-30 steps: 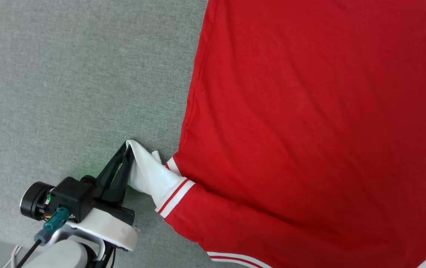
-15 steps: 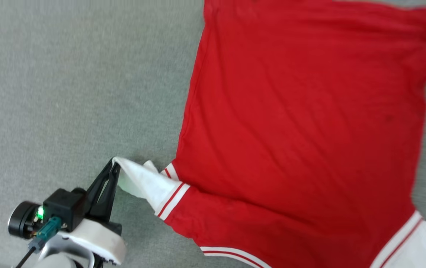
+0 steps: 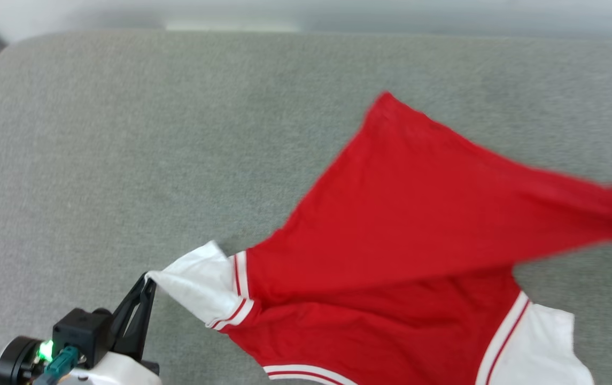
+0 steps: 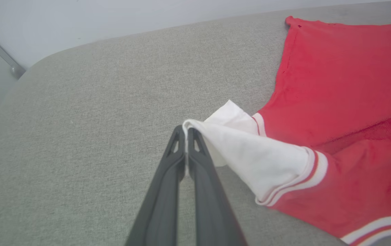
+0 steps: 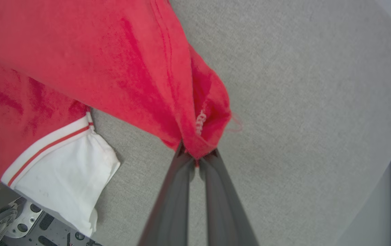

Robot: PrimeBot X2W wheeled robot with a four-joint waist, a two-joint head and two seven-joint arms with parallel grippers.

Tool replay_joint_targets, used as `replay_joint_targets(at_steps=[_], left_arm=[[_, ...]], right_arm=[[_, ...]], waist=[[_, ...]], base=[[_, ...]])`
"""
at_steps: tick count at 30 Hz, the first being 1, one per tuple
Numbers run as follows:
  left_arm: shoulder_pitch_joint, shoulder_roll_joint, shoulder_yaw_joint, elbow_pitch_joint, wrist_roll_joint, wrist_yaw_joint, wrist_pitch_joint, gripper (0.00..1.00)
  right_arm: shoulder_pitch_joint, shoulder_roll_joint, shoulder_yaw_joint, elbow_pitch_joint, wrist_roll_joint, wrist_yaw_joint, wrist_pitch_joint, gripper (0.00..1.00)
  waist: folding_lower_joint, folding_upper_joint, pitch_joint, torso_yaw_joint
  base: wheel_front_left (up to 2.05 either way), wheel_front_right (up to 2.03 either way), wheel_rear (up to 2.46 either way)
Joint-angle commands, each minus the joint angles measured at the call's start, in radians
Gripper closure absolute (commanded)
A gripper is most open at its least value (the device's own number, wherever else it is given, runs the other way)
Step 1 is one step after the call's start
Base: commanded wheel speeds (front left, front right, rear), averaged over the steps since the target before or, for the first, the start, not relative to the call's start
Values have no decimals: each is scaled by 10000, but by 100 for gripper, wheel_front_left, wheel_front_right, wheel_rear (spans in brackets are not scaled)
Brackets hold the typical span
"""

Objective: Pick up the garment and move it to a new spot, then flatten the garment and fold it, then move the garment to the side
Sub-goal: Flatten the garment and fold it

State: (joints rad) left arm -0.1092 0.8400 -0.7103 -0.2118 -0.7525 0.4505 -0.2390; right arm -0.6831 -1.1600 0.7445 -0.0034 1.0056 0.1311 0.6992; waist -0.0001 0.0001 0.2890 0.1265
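My left fingers are pinching the white sleeve of the red jersey garment; right fingers are clamping its red edge

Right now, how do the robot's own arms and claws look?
The left claw has two long, slim, dark grey fingers that taper to the tips, with narrow slots. Behind it sit a black block, a green light, a teal plug and a white wrist shell. The right claw has the same dark fingers.
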Motion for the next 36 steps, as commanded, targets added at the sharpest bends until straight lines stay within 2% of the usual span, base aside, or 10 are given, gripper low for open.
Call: replay_joint_targets(at_steps=[1,5,9,14,18,19,20,21,29,36], left_arm=[[199,96,14,-74,-72,111,24,100],[514,208,39,-159,-159,253,1,100],[651,168,-28,-175,-147,275,-20,100],[718,129,-43,-147,-164,285,-41,100],[602,49,-67,-42,-143,216,-56,100],[592,26,-63,-19,-145,221,-63,100],[594,7,-67,-1,-147,231,-67,100],[607,-15,-71,10,-156,240,-74,100],[595,-85,-101,50,-115,223,-92,100],[224,-205,-199,60,61,97,-61,100]], right_arm=[[768,-252,-140,-36,233,-7,-211,100],[2648,-579,-528,233,681,-7,-996,100],[4591,-438,-706,554,1188,-7,-1506,100],[6165,88,-800,964,1288,-7,-1874,100],[7132,1056,-1226,1707,1140,-7,-2181,100],[7173,1218,-1442,1799,1068,-10,-2297,97],[7145,1330,-1674,1880,1023,-13,-2373,60],[7077,1368,-1926,1879,936,-15,-2438,4],[6158,792,-4135,472,94,-7,-2237,0],[4350,671,-5061,-1548,-690,-7,-310,0]], waist=[[1,-1,-375,-332],[1,-1,-648,-514],[1,-1,-795,-582],[1,-1,-793,-612],[1,-1,-735,-585],[1,-1,-729,-596],[1,-1,-736,-611],[1,-1,-751,-626],[1,-1,-834,-598],[1,-1,-443,-287]], base=[[0,0,0],[0,0,0],[0,0,0],[0,0,0],[0,0,0],[0,0,0],[0,0,0],[0,0,0],[0,0,0],[0,0,0]])
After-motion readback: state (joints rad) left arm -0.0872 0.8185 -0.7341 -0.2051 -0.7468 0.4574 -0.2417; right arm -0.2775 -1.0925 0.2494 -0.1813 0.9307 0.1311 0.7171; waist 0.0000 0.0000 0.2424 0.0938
